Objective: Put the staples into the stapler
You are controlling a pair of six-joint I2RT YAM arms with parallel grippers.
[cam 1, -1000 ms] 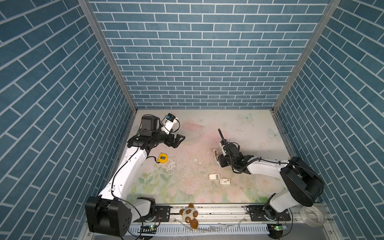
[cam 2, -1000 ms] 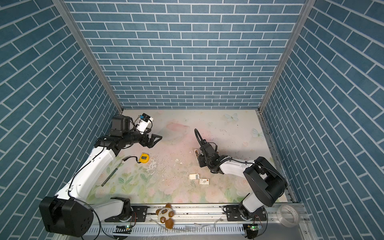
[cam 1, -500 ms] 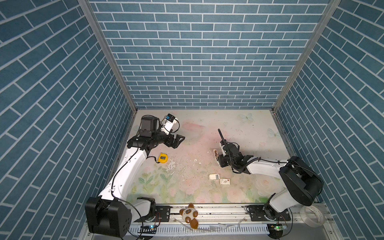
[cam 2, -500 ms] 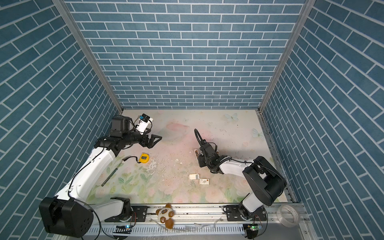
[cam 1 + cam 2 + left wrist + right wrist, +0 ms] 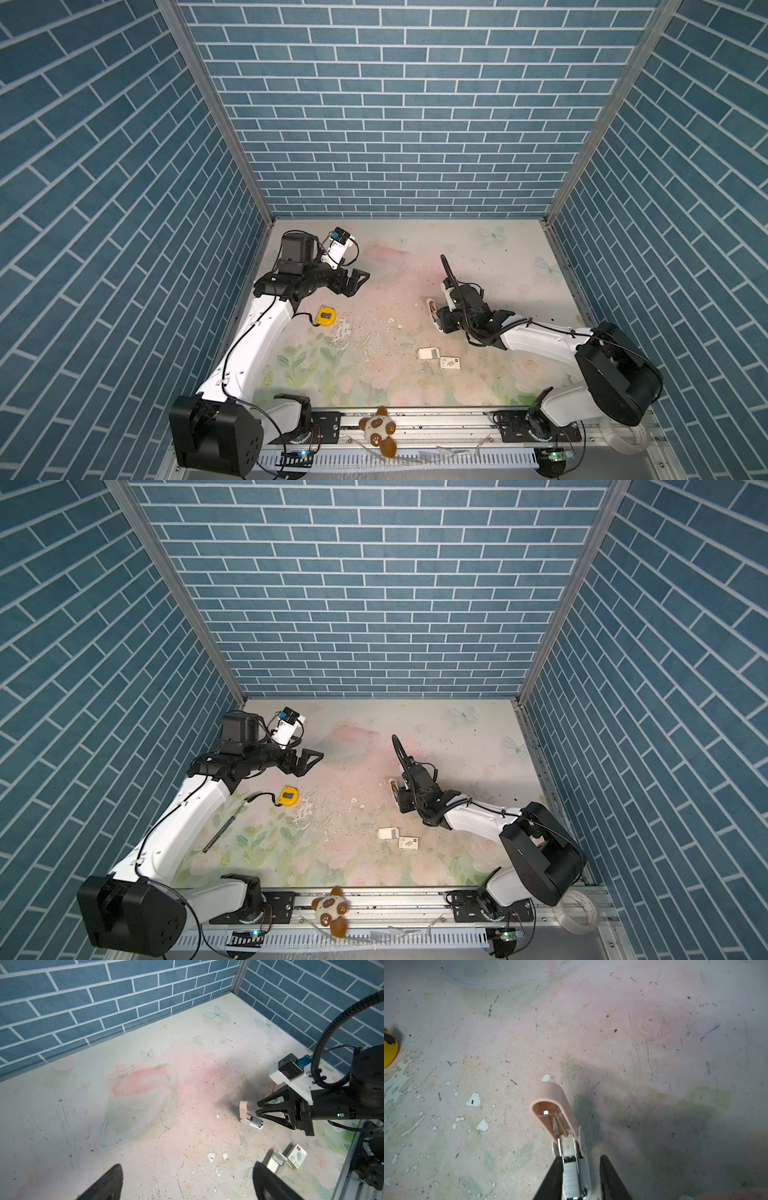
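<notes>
The stapler (image 5: 552, 1101) lies on the table with its pink lid (image 5: 432, 305) swung up. A silvery strip of staples (image 5: 571, 1176) sits in its metal channel. My right gripper (image 5: 581, 1159) straddles the stapler's base, open a little: one finger (image 5: 554, 1174) rests against the channel's side, the other stands clear of it. In the left wrist view, the right gripper (image 5: 258, 1107) hovers just over the stapler (image 5: 249, 1121). The staples' white tray (image 5: 428, 353) and printed sleeve (image 5: 451, 363) lie nearer the front. My left gripper (image 5: 361, 279) hangs open and empty at the back left.
A yellow tape measure (image 5: 325, 316) lies left of centre beside flaked patches of the mat. A dark rod (image 5: 224, 827) lies under the left arm. On the front rail sit a plush toy (image 5: 378, 428) and a tape roll (image 5: 577, 912). Blue brick walls enclose three sides.
</notes>
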